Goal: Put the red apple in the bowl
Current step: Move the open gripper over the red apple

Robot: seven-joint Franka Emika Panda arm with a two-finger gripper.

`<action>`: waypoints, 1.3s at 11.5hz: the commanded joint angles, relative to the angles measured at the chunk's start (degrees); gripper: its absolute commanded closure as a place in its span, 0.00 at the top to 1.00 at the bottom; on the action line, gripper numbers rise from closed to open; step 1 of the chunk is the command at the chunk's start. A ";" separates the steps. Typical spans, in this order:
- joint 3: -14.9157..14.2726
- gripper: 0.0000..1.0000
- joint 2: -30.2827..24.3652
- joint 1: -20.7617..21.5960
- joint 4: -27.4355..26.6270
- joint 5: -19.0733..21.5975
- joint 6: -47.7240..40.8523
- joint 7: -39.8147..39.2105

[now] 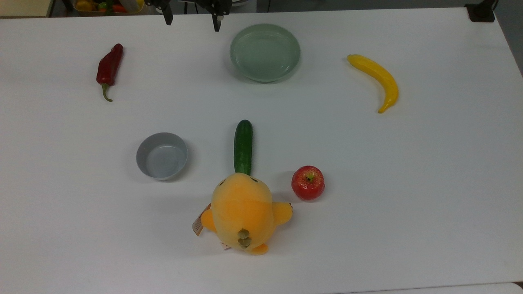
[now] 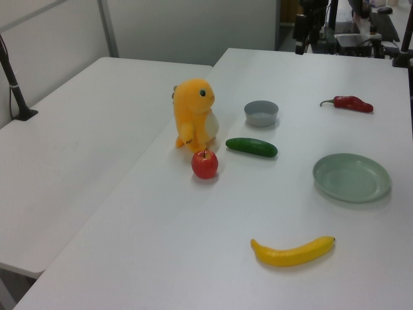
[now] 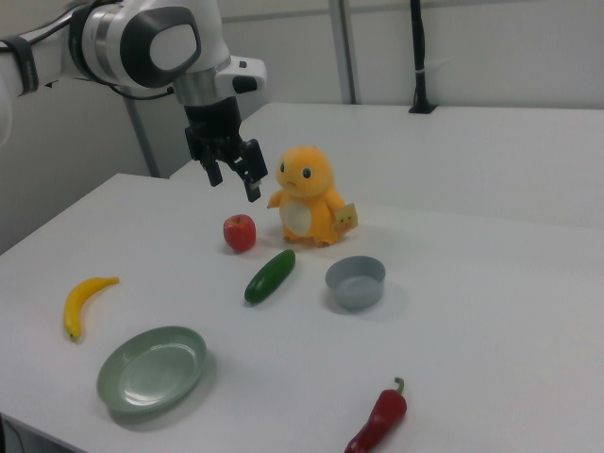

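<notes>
Jaws wide open, holding nothing, gripper (image 3: 233, 178) up in air | round shiny red apple (image 1: 308, 182) near surface's (image 1: 429, 171) middle, beside soft orange toy (image 1: 243, 212) | smooth round grey bowl (image 1: 162, 155) apart from it

- So in the top view the plush toy (image 1: 242, 212) sits near the bottom middle of the table (image 1: 429, 183), with the cucumber (image 1: 243, 147) lying right behind it, lengthwise, its near end hidden by the toy's head.
- The red apple (image 1: 308, 182) is just to the top view's right of the toy, close but not touching.
- The bowl (image 1: 162, 155) stands on the top view's left of the cucumber, apart from it.
- Further up, the plate (image 1: 265, 52) is in the middle, chili pepper (image 1: 109, 68) way off to the top view's left, banana (image 1: 378, 79) off to the top view's right.
- The gripper (image 1: 191, 20) hangs at the top edge, between pepper and plate.
</notes>
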 commanded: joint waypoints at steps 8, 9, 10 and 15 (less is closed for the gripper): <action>0.59 1.00 -0.94 3.05 -3.48 0.72 15.10 0.70; 0.59 1.00 0.12 3.22 -3.39 0.98 18.00 1.31; 0.59 1.00 1.35 4.18 -3.12 0.99 20.73 2.10; 1.29 1.00 15.58 8.49 8.30 0.37 24.08 11.77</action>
